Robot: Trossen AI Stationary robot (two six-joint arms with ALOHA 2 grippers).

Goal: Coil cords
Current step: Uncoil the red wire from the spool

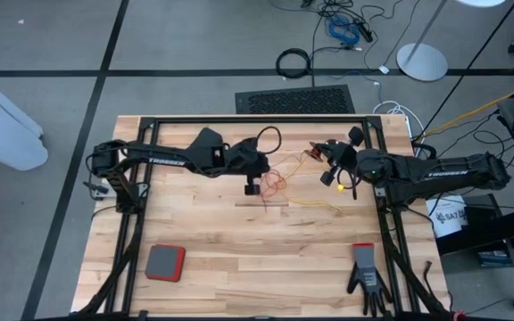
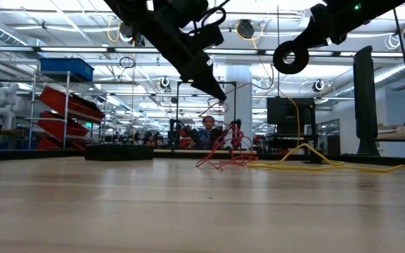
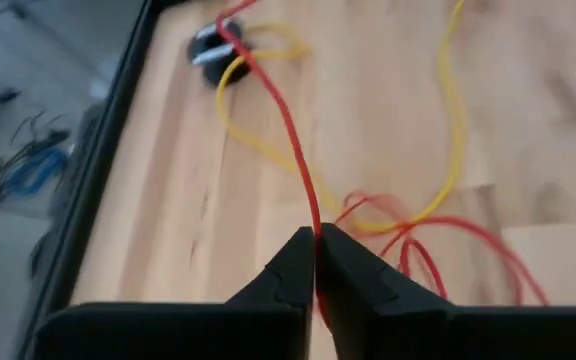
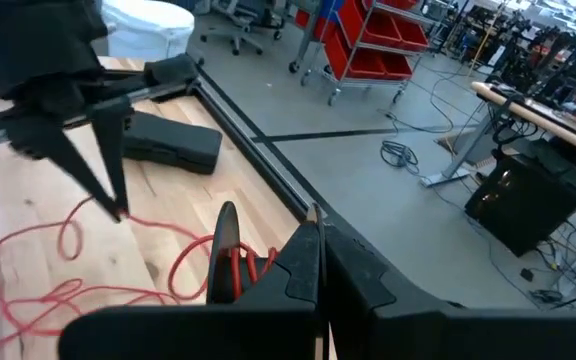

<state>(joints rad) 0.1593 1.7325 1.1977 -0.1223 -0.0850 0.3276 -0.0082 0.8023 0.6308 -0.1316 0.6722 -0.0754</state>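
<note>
Left gripper point(image 3: 316, 238) jaws were pinched nearly together on the red cord point(image 3: 286, 130), centre of the high view, apparently to draw it taut off its reel point(image 3: 211, 55) toward the frame's upper left. Right gripper point(image 4: 316, 232) jaws were fully closed right of centre, seemingly gripping the red cord's reel point(image 4: 224, 262) to steady it. The yellow cord point(image 1: 309, 203) trailed loose on the table point(image 1: 239, 267) between both arms, uncoiled.

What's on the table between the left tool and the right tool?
High view: the tangled red cord and yellow cord lie between left tool and right tool.
</note>
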